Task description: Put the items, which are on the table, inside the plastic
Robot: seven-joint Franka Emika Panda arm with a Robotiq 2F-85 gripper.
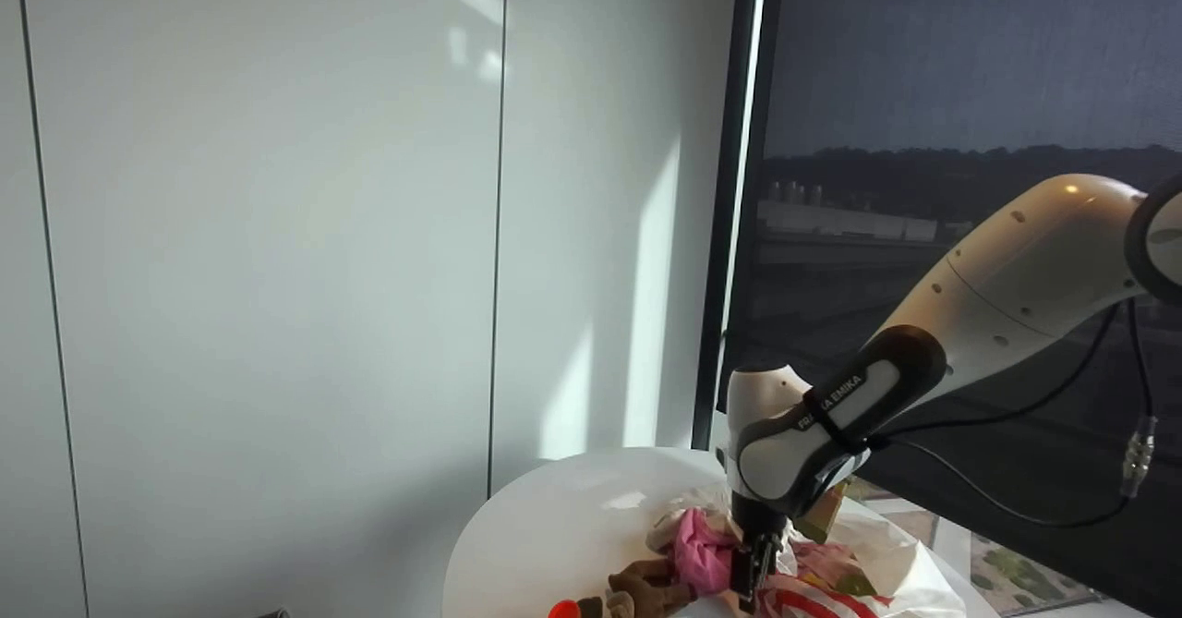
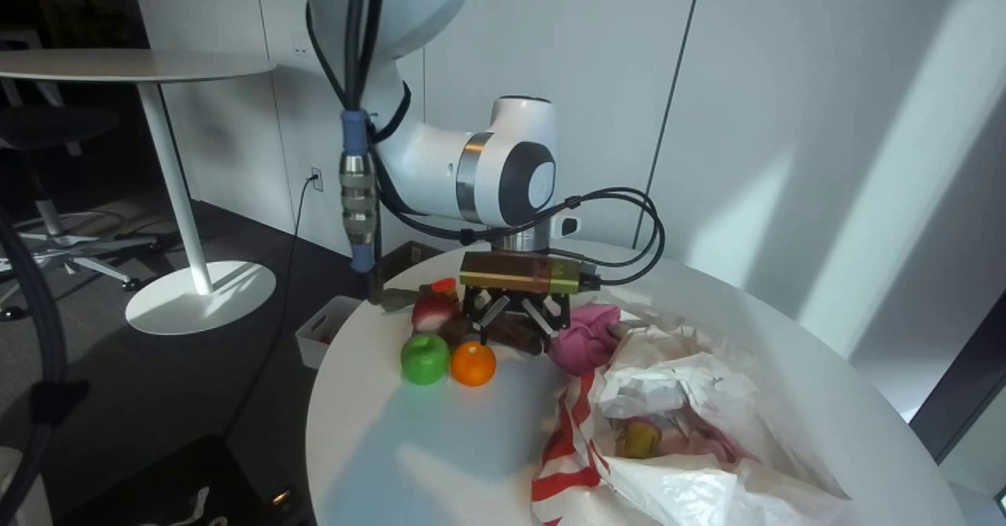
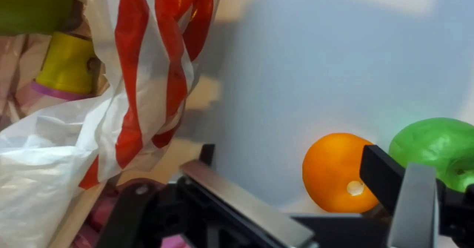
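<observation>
A white plastic bag with red stripes point(image 2: 566, 463) lies open on the round white table point(image 2: 377, 447); it also shows in the wrist view point(image 3: 155, 73). Inside it are a yellow cup point(image 3: 70, 64) and a green round item point(image 3: 33, 7). An orange point(image 2: 473, 364) and a green apple point(image 2: 425, 359) sit side by side on the table. A pink cloth-like item point(image 2: 585, 341) lies against the bag, beside a brown soft item point(image 1: 651, 586). My gripper point(image 2: 516, 339) is open and empty above these items. In the wrist view its right finger overlaps the orange point(image 3: 333, 174).
A red-and-white item point(image 2: 434, 312) and a red-capped object point(image 2: 444, 285) lie behind the apple. A grey bin point(image 2: 318, 333) stands on the floor beside the table. A wall point(image 1: 277, 230) rises behind the table, and a window point(image 1: 970, 91) stands beside it.
</observation>
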